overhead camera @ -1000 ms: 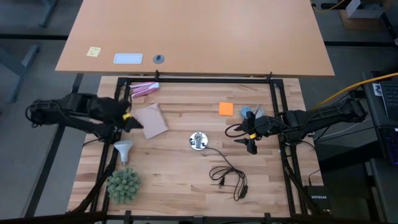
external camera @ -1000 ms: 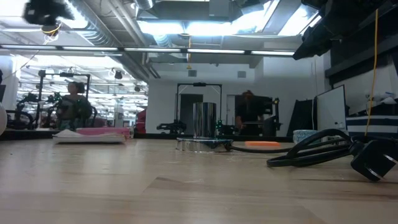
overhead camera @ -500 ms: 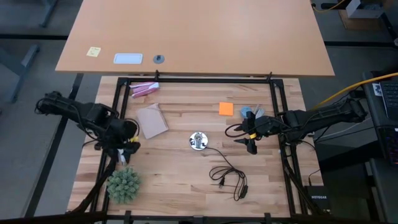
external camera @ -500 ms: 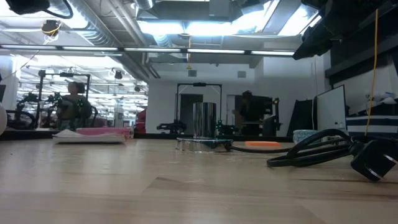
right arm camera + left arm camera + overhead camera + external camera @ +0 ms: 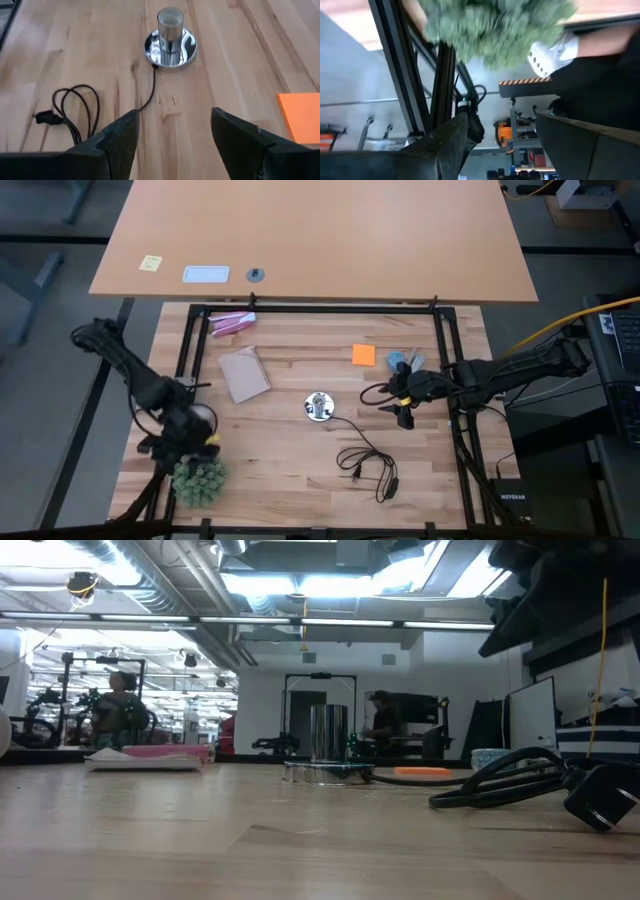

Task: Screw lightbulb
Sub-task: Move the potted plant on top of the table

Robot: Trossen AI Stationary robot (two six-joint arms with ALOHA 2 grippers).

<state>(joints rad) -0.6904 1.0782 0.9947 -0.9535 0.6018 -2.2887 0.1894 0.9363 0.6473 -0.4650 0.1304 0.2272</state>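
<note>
I'm swinging the left gripper (image 5: 190,442) down from the tan card past the lightbulb (image 5: 202,417) to the green plant, fingers wide and empty.

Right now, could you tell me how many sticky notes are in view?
2: an orange sticky note on the wooden worktable, beyond the socket, and a yellow sticky note on the far desk. Others may be hidden.

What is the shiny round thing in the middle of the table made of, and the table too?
The lamp socket looks like polished metal: its round base is mirror-bright and reflects its surroundings. Its cord looks like black plastic or rubber, thin and bendy. The table looks like wood: pale planks with visible grain lines.
</note>
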